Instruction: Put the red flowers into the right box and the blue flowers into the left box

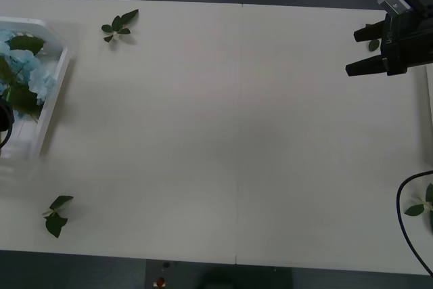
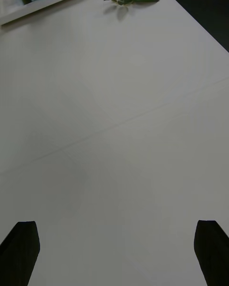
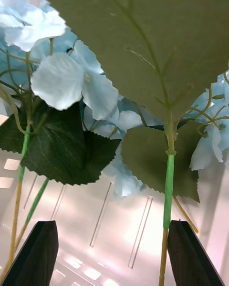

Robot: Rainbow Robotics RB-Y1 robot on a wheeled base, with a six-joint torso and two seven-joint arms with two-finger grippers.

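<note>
Pale sky-blue hydrangea clusters [image 1: 26,72] with dark green leaves are laid inside the shallow ribbed white translucent box [image 1: 55,93], evidently sorted already. Above that box's ribbed bottom the left gripper [image 3: 109,252] is held with jaws parted, empty. Well away from that box, the right gripper [image 1: 357,51] is poised open over the white table [image 1: 230,133].

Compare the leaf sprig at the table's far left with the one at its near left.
The far leaf sprig lies spread sideways, its longest leaf pointing right; the near leaf sprig runs more up-and-down, its leaves stacked. The far one lies just to the right of the left box, the near one in front of it. Both are loose dark green sprigs lying on the table.
</note>
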